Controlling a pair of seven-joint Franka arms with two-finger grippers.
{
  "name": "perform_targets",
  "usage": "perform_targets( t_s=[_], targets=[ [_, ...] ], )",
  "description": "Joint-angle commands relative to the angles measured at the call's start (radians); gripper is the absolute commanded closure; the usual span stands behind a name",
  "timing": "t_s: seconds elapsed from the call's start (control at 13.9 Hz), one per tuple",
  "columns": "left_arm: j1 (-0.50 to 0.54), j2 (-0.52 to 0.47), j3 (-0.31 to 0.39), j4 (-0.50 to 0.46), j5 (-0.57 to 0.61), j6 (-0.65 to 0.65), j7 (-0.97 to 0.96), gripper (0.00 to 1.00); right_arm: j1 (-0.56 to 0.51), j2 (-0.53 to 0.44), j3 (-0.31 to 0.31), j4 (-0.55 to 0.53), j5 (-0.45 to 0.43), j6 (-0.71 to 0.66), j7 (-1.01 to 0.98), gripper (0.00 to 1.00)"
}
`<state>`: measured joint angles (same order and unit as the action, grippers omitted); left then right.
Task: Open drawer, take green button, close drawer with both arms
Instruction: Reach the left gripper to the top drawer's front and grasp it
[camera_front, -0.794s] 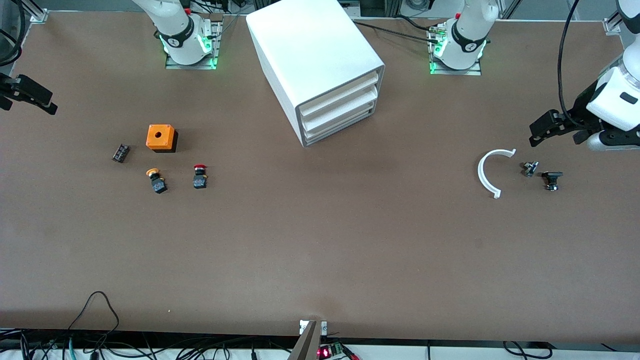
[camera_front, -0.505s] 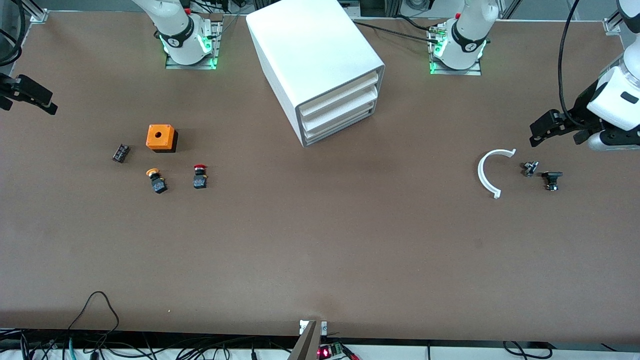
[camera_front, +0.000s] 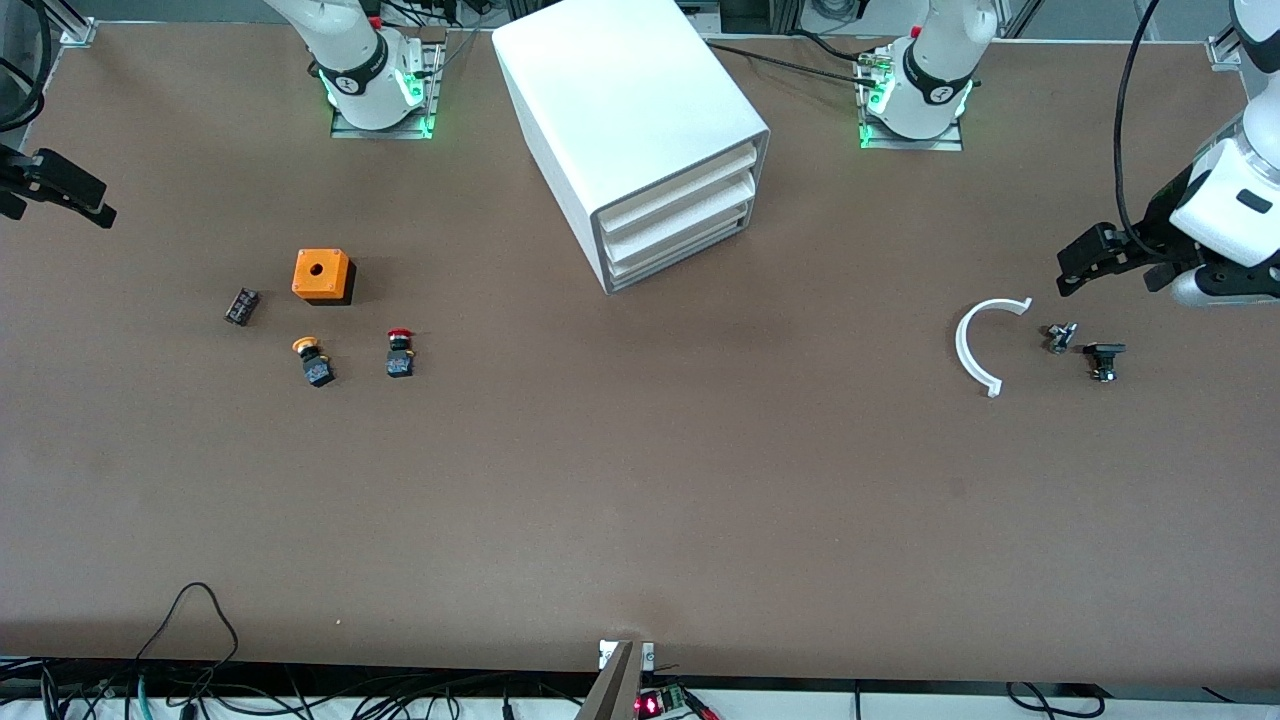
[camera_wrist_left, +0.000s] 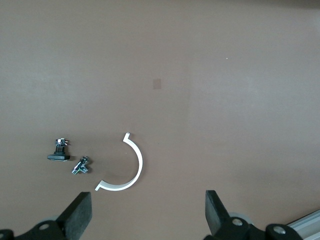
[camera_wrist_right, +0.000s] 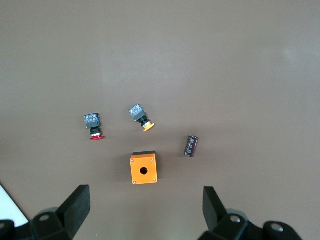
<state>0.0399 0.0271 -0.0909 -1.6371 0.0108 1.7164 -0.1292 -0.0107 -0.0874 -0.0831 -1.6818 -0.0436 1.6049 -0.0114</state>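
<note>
The white cabinet (camera_front: 632, 110) stands at the middle of the table between the arms' bases. Its three drawers are all shut, and the lowest drawer (camera_front: 682, 253) sits flush. No green-capped button is in view. My left gripper (camera_front: 1082, 262) hangs open and empty over the table at the left arm's end; the left wrist view shows its fingers wide apart (camera_wrist_left: 147, 220). My right gripper (camera_front: 70, 195) hangs open and empty over the right arm's end of the table; the right wrist view shows it open too (camera_wrist_right: 145, 210). Both are well away from the cabinet.
An orange box with a hole (camera_front: 322, 274), a red-capped button (camera_front: 400, 354), a yellow-orange-capped button (camera_front: 314, 362) and a small black part (camera_front: 241, 305) lie toward the right arm's end. A white half ring (camera_front: 973, 345) and two small parts (camera_front: 1060, 336) (camera_front: 1104, 358) lie under the left gripper.
The left arm's hand has shifted very slightly. Nothing on the table has moved, and the drawers stay shut.
</note>
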Motion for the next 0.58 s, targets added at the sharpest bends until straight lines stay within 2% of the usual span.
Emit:
perform_targets(
  t_s=[0.0,0.14,0.29,0.51],
  targets=[
    [0.008,0.04,0.0,0.051,-0.017,-0.015,0.023,0.0,-0.003,-0.012,0.0,-0.013,-0.006,-0.017,-0.01,0.0],
    [0.001,0.06,-0.009,0.046,-0.015,-0.018,0.022,0.0,-0.003,-0.012,0.0,-0.013,-0.006,-0.019,-0.009,0.0],
    [-0.017,0.121,-0.018,0.016,-0.018,-0.017,0.028,0.0,-0.003,-0.012,0.005,-0.013,-0.01,-0.023,-0.012,0.0],
    [-0.029,0.195,-0.065,0.005,-0.043,-0.032,0.051,0.0,-0.002,-0.012,0.006,-0.015,-0.012,-0.033,-0.048,0.0]
  ],
)
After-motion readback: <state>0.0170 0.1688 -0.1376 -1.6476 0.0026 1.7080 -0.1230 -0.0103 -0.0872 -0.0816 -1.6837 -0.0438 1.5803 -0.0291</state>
